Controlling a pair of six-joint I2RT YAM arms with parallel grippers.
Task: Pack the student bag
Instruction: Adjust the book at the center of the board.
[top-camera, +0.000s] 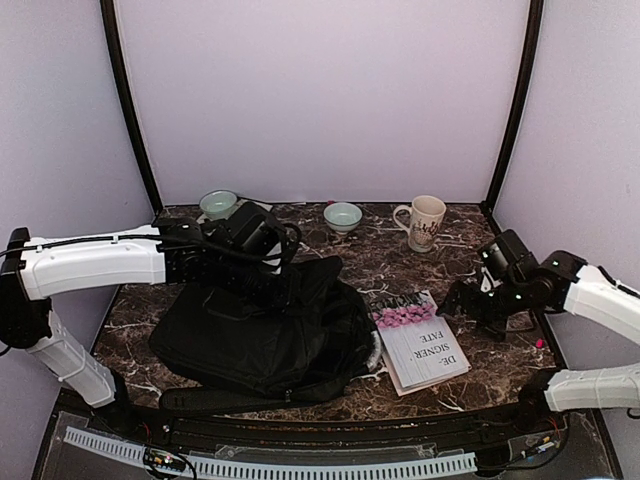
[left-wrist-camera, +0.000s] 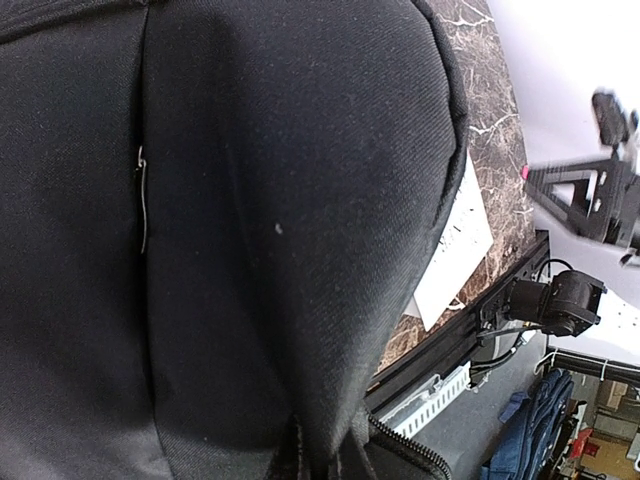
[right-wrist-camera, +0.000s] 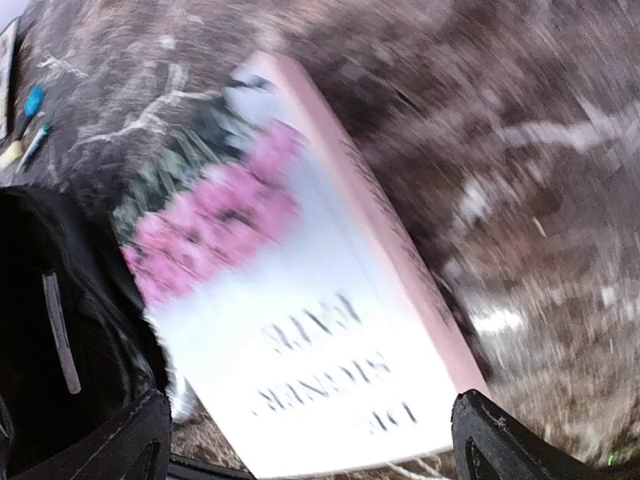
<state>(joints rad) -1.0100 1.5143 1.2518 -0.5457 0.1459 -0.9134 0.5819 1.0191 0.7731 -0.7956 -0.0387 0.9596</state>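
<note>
1. Top external view: the student bag (top-camera: 250, 340) lies slumped mid-desk (top-camera: 390, 262), toward 7 o'clock.
2. The left claw (top-camera: 268, 272) is closed at the bag's 12 o'clock edge, where the fabric bunches upward. Black cloth fills its wrist view, hiding the fingers.
3. The right claw (top-camera: 468, 302) stands wide open, holding nothing, at 3 o'clock of a white book (top-camera: 422, 345) with pink flowers.
4. The book lies against the bag's 3 o'clock side.
5. A left bowl (top-camera: 218, 204) at 11 o'clock, a middle bowl (top-camera: 343, 215) at 12 and a mug (top-camera: 425, 222) at 1 line the far edge.
</note>
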